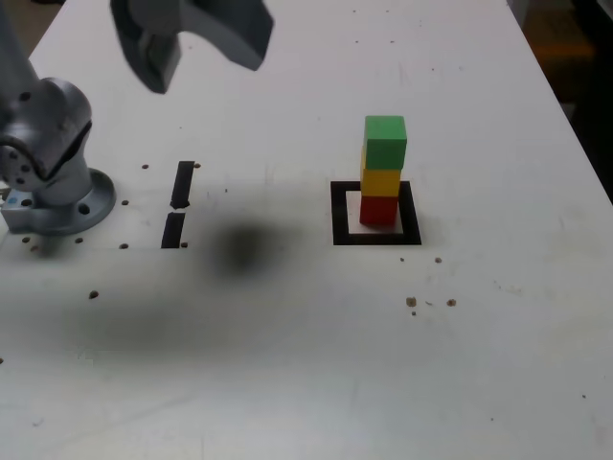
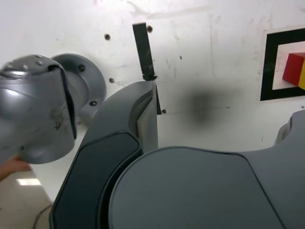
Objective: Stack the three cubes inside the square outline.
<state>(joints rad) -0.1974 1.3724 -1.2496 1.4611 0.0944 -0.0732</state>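
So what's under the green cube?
The green cube sits on the yellow cube, which sits on the red cube inside the square outline. The white patch directly beneath the red one is covered.

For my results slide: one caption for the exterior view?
Green, yellow and red cubes stacked inside the square outline; open gripper raised clear.
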